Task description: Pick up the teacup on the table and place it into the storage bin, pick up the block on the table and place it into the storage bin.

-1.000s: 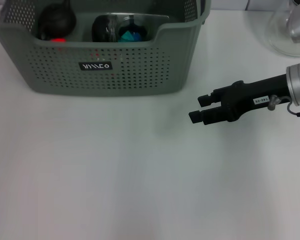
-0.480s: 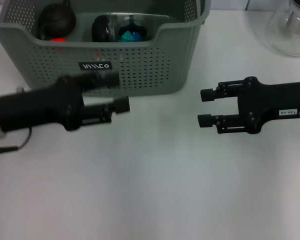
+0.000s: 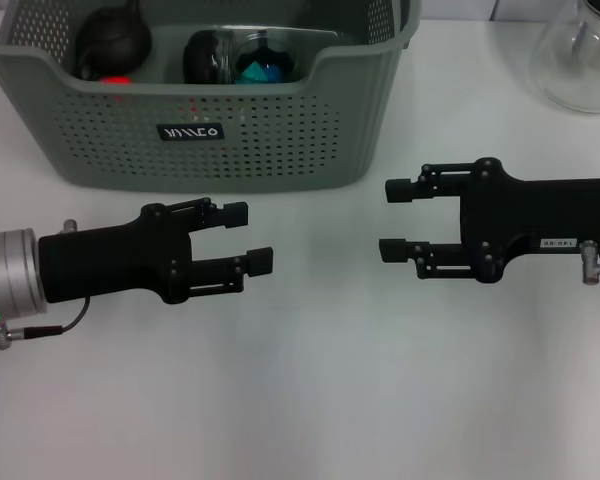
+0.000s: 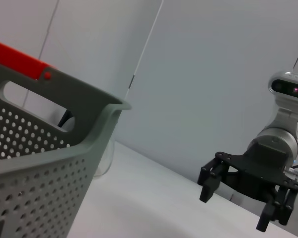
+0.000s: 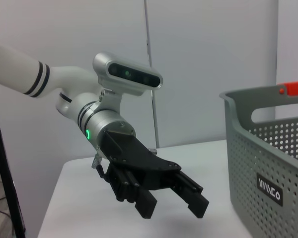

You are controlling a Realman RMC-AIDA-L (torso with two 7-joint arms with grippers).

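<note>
Storage bin [image 3: 240, 130] at the far edge of the table [image 3: 310, 400], toward the far left corner, dipped front rim facing the near edge. Inside it, a dark rounded teapot-like vessel [image 3: 113, 40] at the left and a glassy teacup [image 3: 265, 55] with something blue-green in it, perhaps the block, near the middle; hard to tell apart for certain. No cup or block visible out on the table, so probably both placements already done.

Left gripper [image 3: 253, 238] hovering above the table just in front of the bin, jaws parted, holding nothing. Right gripper [image 3: 397, 220] level with it toward the right edge, jaws likewise spread and empty, pointing at the left one across bare table. Clear glass vessel [image 3: 580, 55] at the far right corner.

Teacup likely light, rigid, slick and breakable: best taken across the rim or wall with gentle closure. Block likely light and stiff, easy on flat opposite faces. Bin stiff plastic, perforated walls.
</note>
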